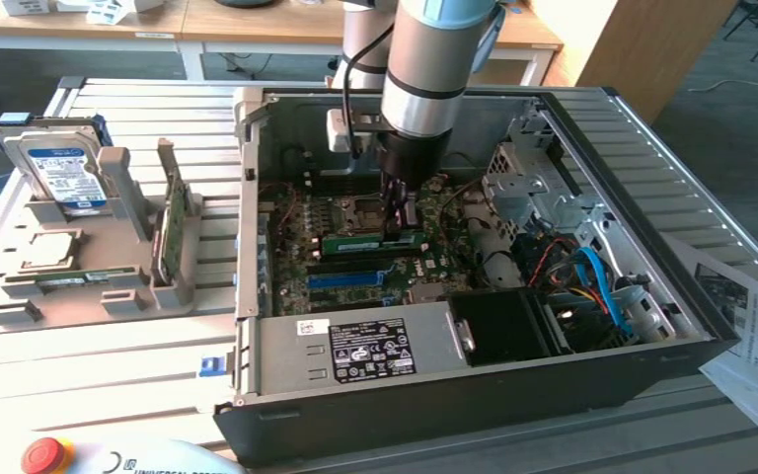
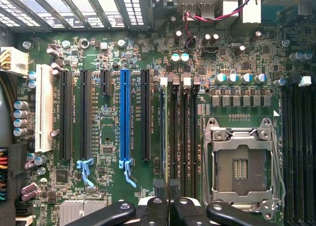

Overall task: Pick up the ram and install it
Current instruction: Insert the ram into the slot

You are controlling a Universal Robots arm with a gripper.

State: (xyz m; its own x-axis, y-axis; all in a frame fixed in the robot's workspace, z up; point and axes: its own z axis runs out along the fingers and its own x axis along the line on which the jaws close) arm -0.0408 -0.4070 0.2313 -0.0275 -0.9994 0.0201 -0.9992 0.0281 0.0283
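The ram (image 1: pixel 368 240) is a narrow green stick standing on edge in a memory slot of the motherboard (image 1: pixel 303 265), inside the open computer case. My gripper (image 1: pixel 401 223) comes straight down onto the ram's end nearer the exterior view's right, with the fingers closed on its top edge. In the wrist view the ram (image 2: pixel 163 132) shows edge-on as a thin line along the slot next to the empty black slots. There the dark fingers (image 2: pixel 154 212) meet over its near end. The blue slot (image 2: pixel 124 115) lies a few slots away.
The empty processor socket (image 2: pixel 242 167) sits beside the memory slots. The power supply (image 1: pixel 359 351) and blue cables (image 1: pixel 603 286) fill the case's near side. At the exterior view's left, a grey tray (image 1: pixel 37 306) holds a hard drive (image 1: pixel 60 170), a green card on edge (image 1: pixel 171 225) and a processor (image 1: pixel 47 250).
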